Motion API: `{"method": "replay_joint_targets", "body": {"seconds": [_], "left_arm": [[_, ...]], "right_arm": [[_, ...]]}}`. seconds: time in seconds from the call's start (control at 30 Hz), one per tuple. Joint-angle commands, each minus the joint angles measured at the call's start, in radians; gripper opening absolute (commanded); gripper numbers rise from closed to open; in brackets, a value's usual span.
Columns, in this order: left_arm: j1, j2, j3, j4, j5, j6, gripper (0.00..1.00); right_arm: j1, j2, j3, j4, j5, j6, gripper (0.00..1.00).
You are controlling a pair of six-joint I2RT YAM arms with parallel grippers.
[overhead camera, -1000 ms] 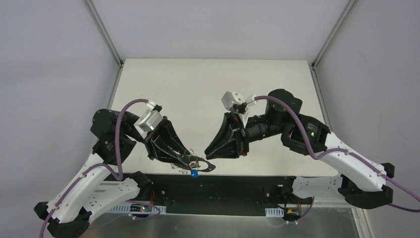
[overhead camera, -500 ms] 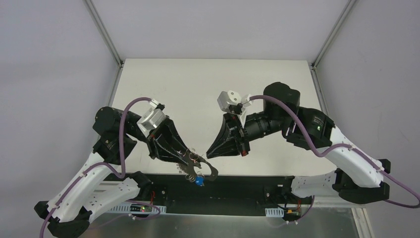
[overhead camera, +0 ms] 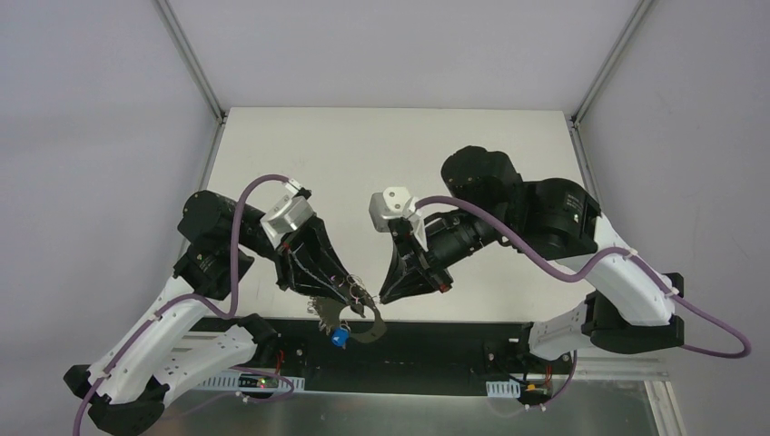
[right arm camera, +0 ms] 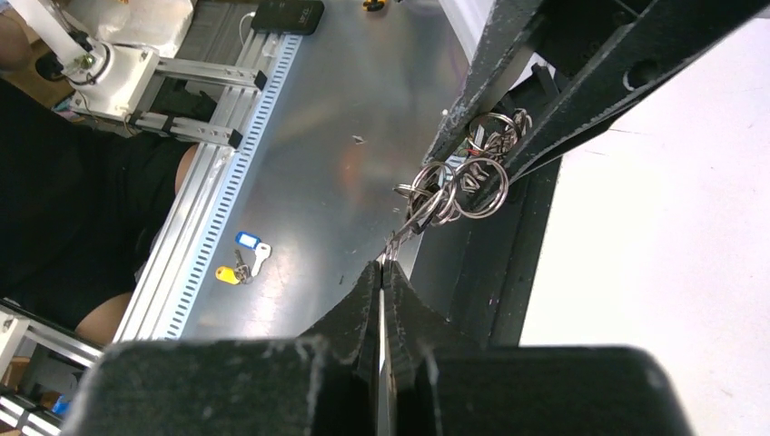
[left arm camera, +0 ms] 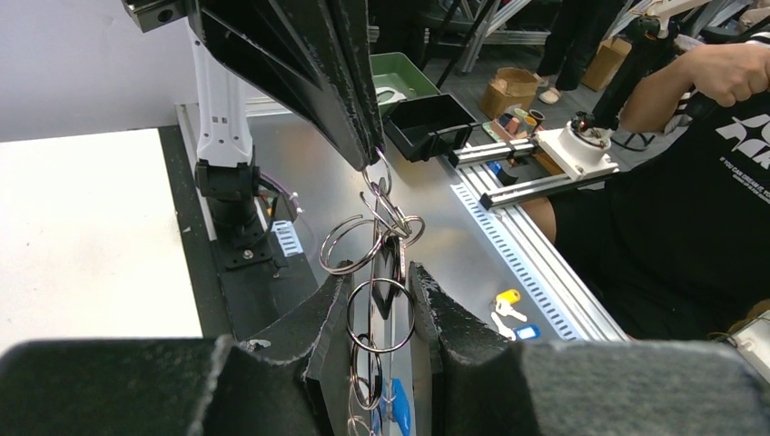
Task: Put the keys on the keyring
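The keyring [overhead camera: 340, 302] is a bunch of silvery wire and small rings, hanging in the air over the table's near edge between my two grippers. My left gripper [overhead camera: 349, 289] is shut on it, and its rings [left arm camera: 380, 315] sit between the fingers [left arm camera: 320, 313]. My right gripper [overhead camera: 378, 300] is shut on a thin silvery piece at the far end of the bunch [right arm camera: 434, 202]; its fingertips [right arm camera: 374, 277] are pressed together. The bright blue key [overhead camera: 339, 338] hangs below the bunch, seen also in the left wrist view [left arm camera: 399, 405]. A dark piece [overhead camera: 369, 329] hangs beside it. The red key is not in view.
The white table [overhead camera: 390, 163] lies behind the grippers. The black base rail [overhead camera: 436, 345] runs along its near edge, right under the hanging bunch. On the metal bench below lie spare keys with yellow and blue tags [left arm camera: 511, 307], also seen in the right wrist view [right arm camera: 241, 262].
My right gripper has turned in place and has closed. The keyring bunch and blue key have sunk lower and shifted left.
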Motion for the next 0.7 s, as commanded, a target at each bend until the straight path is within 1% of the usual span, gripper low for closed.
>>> {"method": "replay_joint_targets", "body": {"seconds": [0.0,0.2,0.4,0.53,0.67], "left_arm": [[-0.008,0.000,0.040,0.032,0.015,-0.016,0.00],[-0.009,0.007,0.044,0.031,0.017,-0.011,0.00],[-0.009,0.013,0.044,0.031,0.019,-0.006,0.00],[-0.009,0.020,0.045,0.031,0.020,-0.006,0.00],[-0.008,0.022,0.045,0.031,0.021,-0.009,0.00]], "right_arm": [[0.036,0.018,0.082,-0.165,0.000,-0.076,0.00],[0.050,0.023,0.095,-0.165,0.014,-0.085,0.00],[0.076,0.003,0.060,-0.133,0.038,-0.119,0.00],[0.088,-0.012,0.029,-0.096,0.063,-0.150,0.00],[0.108,-0.046,-0.039,-0.018,0.076,-0.199,0.00]]}}
